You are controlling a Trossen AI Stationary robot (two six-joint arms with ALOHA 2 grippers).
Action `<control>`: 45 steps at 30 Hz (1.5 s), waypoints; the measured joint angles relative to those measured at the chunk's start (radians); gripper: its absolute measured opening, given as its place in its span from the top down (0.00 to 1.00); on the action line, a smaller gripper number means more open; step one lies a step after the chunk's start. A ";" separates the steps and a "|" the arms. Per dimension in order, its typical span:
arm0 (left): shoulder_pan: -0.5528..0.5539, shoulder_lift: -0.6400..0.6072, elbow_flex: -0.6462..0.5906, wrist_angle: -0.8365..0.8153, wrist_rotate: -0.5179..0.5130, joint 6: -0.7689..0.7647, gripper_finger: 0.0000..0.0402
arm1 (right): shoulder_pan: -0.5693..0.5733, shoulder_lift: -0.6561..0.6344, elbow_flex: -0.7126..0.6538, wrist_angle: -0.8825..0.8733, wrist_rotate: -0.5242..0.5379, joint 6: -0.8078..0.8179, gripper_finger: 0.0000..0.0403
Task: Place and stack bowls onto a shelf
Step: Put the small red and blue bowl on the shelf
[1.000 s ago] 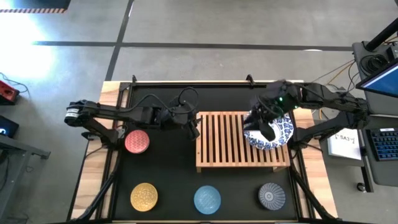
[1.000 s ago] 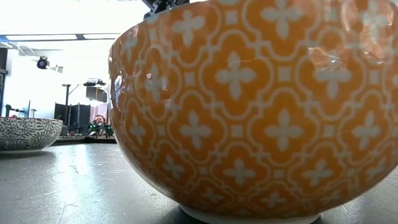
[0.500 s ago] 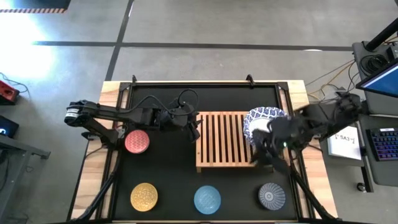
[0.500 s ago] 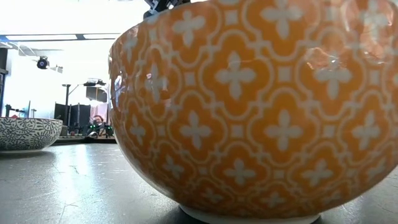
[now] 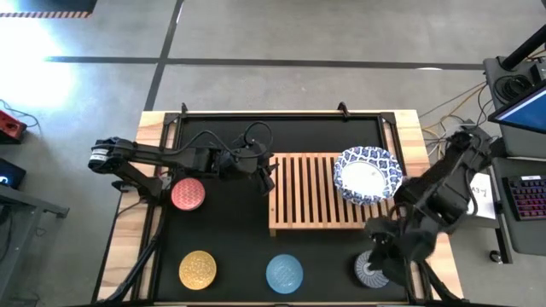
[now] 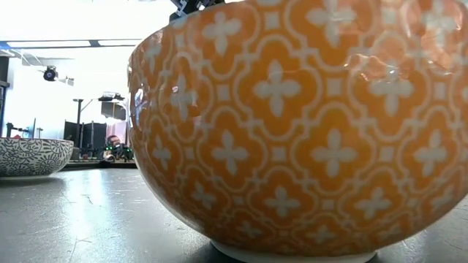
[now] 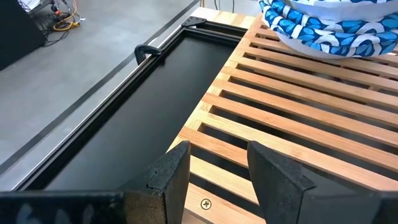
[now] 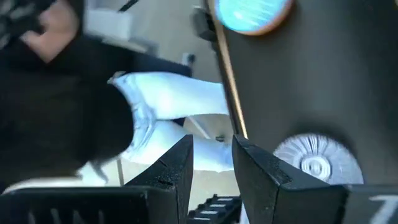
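A wide white bowl with a blue patterned rim (image 5: 368, 175) (image 7: 329, 28) rests by its base on the right end of the slatted wooden shelf (image 5: 316, 194). On the black mat stand the small red (image 5: 188, 194), yellow (image 5: 197, 269) (image 6: 292, 131), light blue (image 5: 284, 273) (image 8: 252, 12) and dark grey (image 5: 373, 271) (image 8: 317, 160) bowls. My right gripper (image 5: 378, 254) (image 8: 211, 168) hovers open over the dark grey bowl and touches nothing. My left gripper (image 5: 266, 175) (image 7: 214, 171) waits open above the shelf's left edge.
The black mat (image 5: 230, 230) has free room between the red bowl and the near row of bowls. The shelf's left and middle slats (image 7: 292, 118) are bare. A raised frame (image 5: 281, 113) borders the mat's far edge. A notepad (image 5: 478, 192) and a keyboard lie off the table's right side.
My right gripper has drawn away from the white bowl on the shelf and swung toward the table's near edge, rolling as it went, and now stands over the dark grey bowl. The white bowl stays on the shelf's right end.
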 joint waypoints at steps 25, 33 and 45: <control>-0.002 0.000 0.000 -0.027 0.002 0.059 0.64 | 0.104 0.233 -0.013 -0.332 -0.130 0.485 0.61; -0.002 0.000 0.000 -0.028 0.002 0.059 0.64 | 0.143 0.329 -0.013 -0.261 -0.129 0.409 0.52; -0.002 0.000 0.000 -0.027 0.003 0.051 0.64 | 0.190 0.478 -0.014 -0.191 -0.113 0.385 0.51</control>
